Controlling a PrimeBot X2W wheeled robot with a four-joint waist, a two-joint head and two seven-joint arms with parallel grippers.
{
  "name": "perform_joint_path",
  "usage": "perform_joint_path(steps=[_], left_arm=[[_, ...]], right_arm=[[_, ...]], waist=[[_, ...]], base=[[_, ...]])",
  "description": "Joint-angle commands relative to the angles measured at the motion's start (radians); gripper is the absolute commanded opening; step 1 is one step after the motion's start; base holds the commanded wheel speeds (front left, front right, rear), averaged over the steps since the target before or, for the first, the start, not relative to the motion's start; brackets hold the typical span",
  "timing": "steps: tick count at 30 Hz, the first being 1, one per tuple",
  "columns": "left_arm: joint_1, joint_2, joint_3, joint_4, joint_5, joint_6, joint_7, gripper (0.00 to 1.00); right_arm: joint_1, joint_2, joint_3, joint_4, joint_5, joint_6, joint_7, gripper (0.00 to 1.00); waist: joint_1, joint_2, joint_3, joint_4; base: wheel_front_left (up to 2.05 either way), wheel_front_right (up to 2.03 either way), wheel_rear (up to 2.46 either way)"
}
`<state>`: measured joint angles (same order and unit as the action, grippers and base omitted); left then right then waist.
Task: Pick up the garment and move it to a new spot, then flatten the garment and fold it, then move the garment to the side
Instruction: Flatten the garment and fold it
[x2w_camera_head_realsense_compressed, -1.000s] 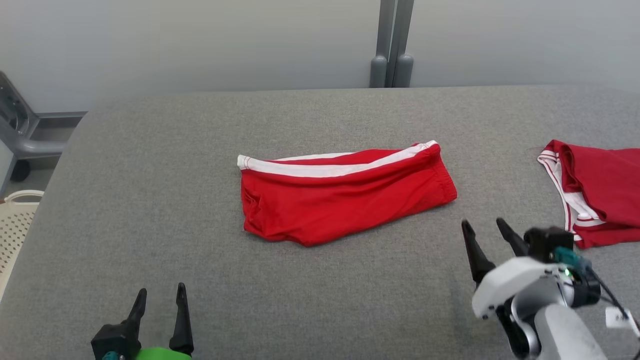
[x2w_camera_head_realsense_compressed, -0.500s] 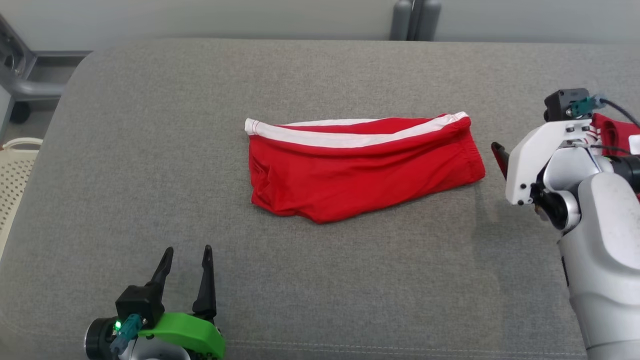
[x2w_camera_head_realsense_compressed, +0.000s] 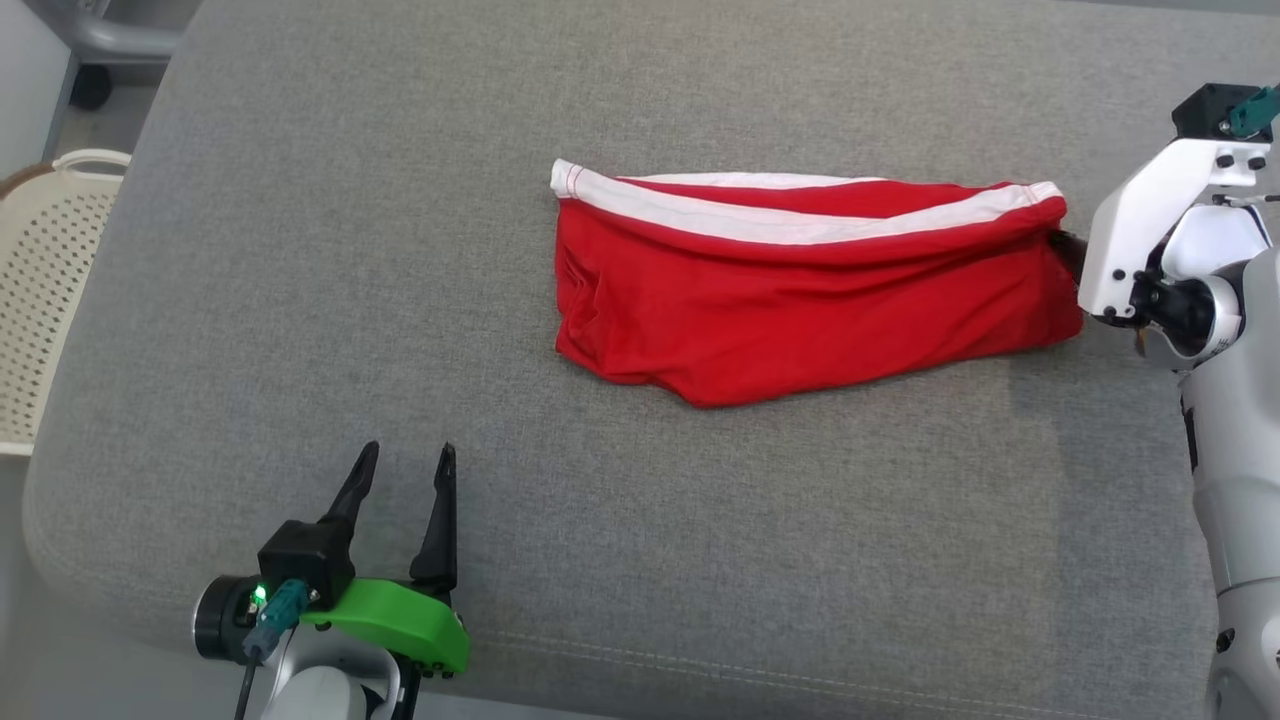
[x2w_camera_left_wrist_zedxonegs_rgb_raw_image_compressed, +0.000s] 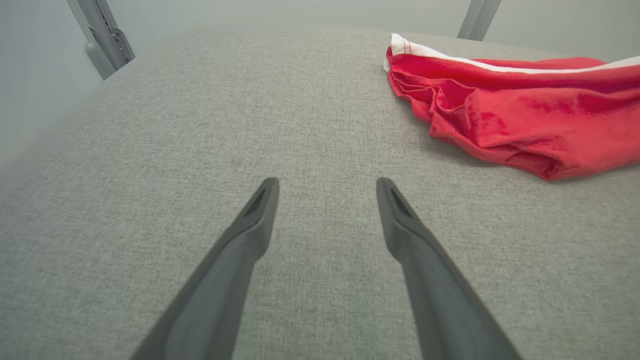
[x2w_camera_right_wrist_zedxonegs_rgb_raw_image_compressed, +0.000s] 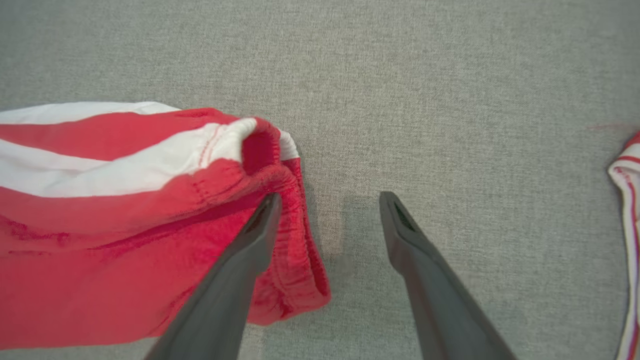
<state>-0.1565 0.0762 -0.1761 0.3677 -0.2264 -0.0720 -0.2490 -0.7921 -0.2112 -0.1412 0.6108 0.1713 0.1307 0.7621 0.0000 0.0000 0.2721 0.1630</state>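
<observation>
Looking down, I see the red garment (x2w_camera_head_realsense_compressed: 800, 290) lying near the middle of the grey counter (x2w_camera_head_realsense_compressed: 700, 520). It is long from side to side, and a white band runs along its far edge. The cloth is bumpy and wrinkled, mostly at its left end. My right gripper (x2w_camera_right_wrist_zedxonegs_rgb_raw_image_compressed: 330, 197) is at the right end of the garment, and its two dark fingers are spread wide apart. It is not holding anything. In the right wrist view one finger (x2w_camera_right_wrist_zedxonegs_rgb_raw_image_compressed: 250, 250) lies over the stretchy red hem at that end, and the other finger (x2w_camera_right_wrist_zedxonegs_rgb_raw_image_compressed: 415, 250) is over bare grey counter just beside the cloth. I think the first finger may be touching the hem, but I cannot tell for sure from here. In the head view my white right wrist (x2w_camera_head_realsense_compressed: 1150, 230) sits right next to that end, and only a tiny dark bit of a finger peeks out by the red cloth. My left gripper (x2w_camera_head_realsense_compressed: 408, 450) is open too, with nothing between its fingers. It is low over the near left part of the counter, well apart from the garment, and its fingers point away from me. A second red and white cloth (x2w_camera_right_wrist_zedxonegs_rgb_raw_image_compressed: 627, 210) shows at the right edge of the right wrist view. A cream basket (x2w_camera_head_realsense_compressed: 50, 280) with little holes stands off the left side of the counter.
</observation>
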Motion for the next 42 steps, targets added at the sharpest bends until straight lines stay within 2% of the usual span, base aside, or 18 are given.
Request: perform_joint_path(steps=[1, 8, 16, 19, 20, 21, 23, 29, 32, 42], left_arm=[[-0.020, 0.003, -0.002, 0.003, 0.005, -0.003, -0.009, 1.00], [-0.031, -0.006, -0.015, 0.016, -0.009, 0.000, -0.011, 1.00], [-0.048, -0.010, -0.027, 0.033, -0.021, -0.006, -0.015, 1.00], [-0.055, -0.011, -0.029, 0.038, -0.024, -0.005, -0.016, 1.00], [-0.056, -0.012, -0.030, 0.040, -0.025, -0.004, -0.017, 1.00], [-0.058, -0.012, -0.031, 0.042, -0.024, -0.004, -0.017, 1.00], [-0.062, -0.012, -0.032, 0.044, -0.024, -0.001, -0.016, 1.00], [-0.065, -0.012, -0.031, 0.055, -0.028, -0.001, -0.016, 1.00], [-0.057, -0.013, -0.034, 0.065, -0.031, -0.001, -0.017, 1.00], [-0.038, -0.014, -0.037, 0.062, -0.035, -0.001, -0.017, 1.00]], right_arm=[[-0.018, -0.011, -0.003, 0.010, 0.001, 0.000, 0.010, 1.00], [-0.030, -0.010, -0.009, 0.055, 0.003, 0.000, 0.048, 1.00], [-0.050, 0.037, -0.086, 0.097, 0.045, 0.000, 0.103, 1.00], [-0.059, 0.055, -0.113, 0.118, 0.038, 0.000, 0.156, 0.98], [-0.061, 0.054, -0.118, 0.121, 0.026, 0.000, 0.169, 0.93], [-0.063, 0.054, -0.121, 0.121, 0.015, 0.000, 0.179, 0.74], [-0.066, 0.057, -0.129, 0.112, -0.010, 0.000, 0.186, 0.00], [-0.068, 0.038, -0.175, 0.077, -0.104, -0.001, 0.213, 0.00], [-0.055, 0.037, -0.194, 0.071, -0.109, -0.001, 0.257, 0.00], [-0.022, -0.031, -0.302, -0.047, -0.202, -0.001, 0.368, 0.00]], waist=[[0.0000, 0.0000, 0.032, 0.030], [0.0000, 0.0000, 0.053, 0.052], [0.0000, 0.0000, 0.078, 0.069], [0.0000, 0.0000, 0.086, 0.074], [0.0000, 0.0000, 0.088, 0.076], [0.0000, 0.0000, 0.090, 0.078], [0.0000, 0.0000, 0.091, 0.080], [0.0000, 0.0000, 0.083, 0.073], [0.0000, 0.0000, 0.063, 0.066], [0.0000, 0.0000, 0.012, 0.050]], base=[[0.00, 0.00, 0.00], [0.00, 0.00, 0.00], [0.00, 0.00, 0.00], [0.00, 0.00, 0.00], [0.00, 0.00, 0.00], [0.00, 0.00, 0.00], [0.00, 0.00, 0.00], [0.00, 0.00, 0.00], [0.00, 0.00, 0.00], [0.00, 0.00, 0.00]])
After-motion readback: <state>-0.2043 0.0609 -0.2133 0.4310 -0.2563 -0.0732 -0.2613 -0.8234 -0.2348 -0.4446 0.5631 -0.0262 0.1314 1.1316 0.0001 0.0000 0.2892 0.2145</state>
